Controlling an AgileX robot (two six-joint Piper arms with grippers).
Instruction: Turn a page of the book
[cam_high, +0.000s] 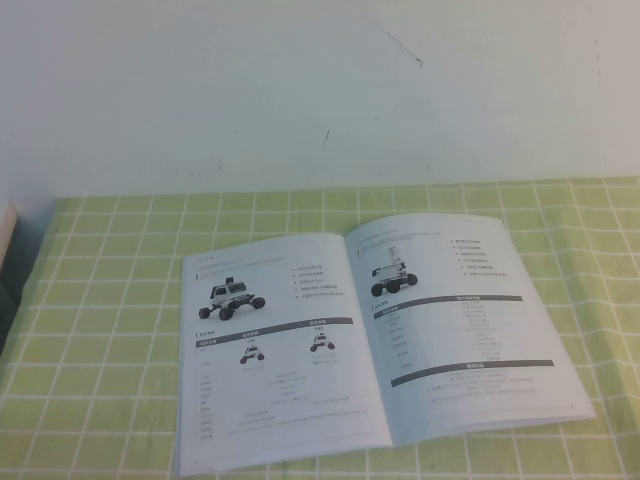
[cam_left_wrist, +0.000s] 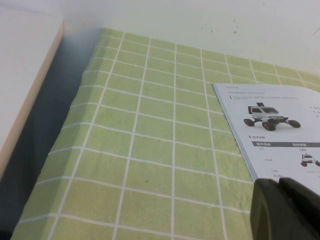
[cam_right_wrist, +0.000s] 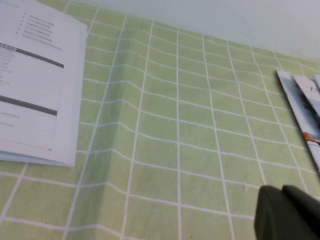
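Observation:
The book (cam_high: 370, 340) lies open and flat on the green checked cloth (cam_high: 100, 300). Its right-hand page (cam_high: 455, 320) shows one robot photo, bullets and two dark bars. Its left-hand page (cam_high: 270, 350) shows a big-wheeled robot and tables. Neither gripper shows in the high view. My left gripper (cam_left_wrist: 278, 181) is shut and empty, just off the book's left near corner (cam_left_wrist: 280, 130). My right gripper (cam_right_wrist: 282, 188) is shut and empty over bare cloth, well to the right of the book's right edge (cam_right_wrist: 35, 85).
A white wall runs behind the table. A pale board with a wooden edge (cam_left_wrist: 25, 75) stands beyond the cloth's left edge. Several other printed booklets (cam_right_wrist: 305, 110) lie on the cloth to the right of the right gripper.

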